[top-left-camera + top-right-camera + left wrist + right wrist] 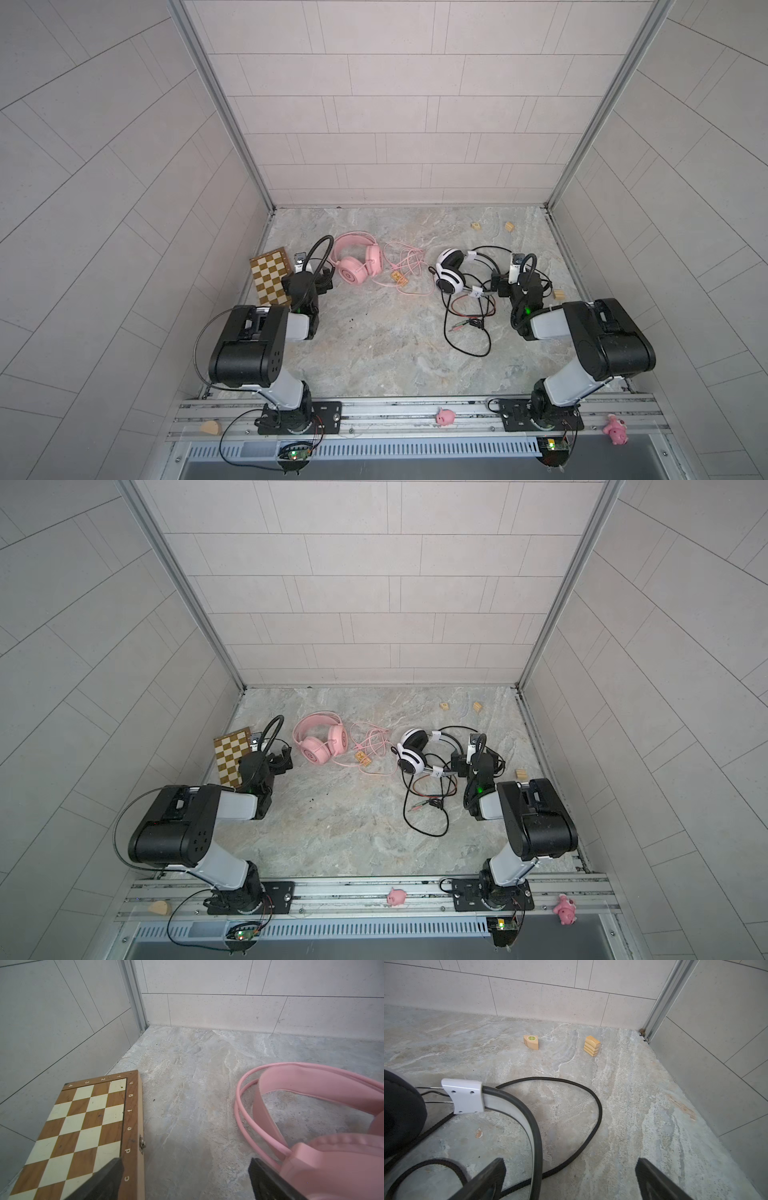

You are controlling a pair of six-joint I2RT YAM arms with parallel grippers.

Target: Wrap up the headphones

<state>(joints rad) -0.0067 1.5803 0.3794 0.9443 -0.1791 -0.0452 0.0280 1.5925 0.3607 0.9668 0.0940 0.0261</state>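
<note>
Left gripper (pixel 185 1160): we saw jaws wide apart, empty; pink headset (pixel 352 272) at three o'clock.
Right gripper (pixel 571 1160): jaws wide apart, empty, straddling white-and-black headset (pixel 465 1095).

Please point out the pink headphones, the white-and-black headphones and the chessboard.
pink corded headphones (pixel 351 272): in a top view, nearer ear cup.
white-and-black corded headphones (pixel 449 281): in a top view, nearer ear cup.
wooden chessboard (pixel 83 1126): left wrist view, chequered top.

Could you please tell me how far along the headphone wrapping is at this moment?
Nothing looks done: the pink cable and the black cable lie loose. Nothing is in hand; the left gripper and right gripper are open beside the pink headset and the white-and-black headset. Both wraps remain.
</note>
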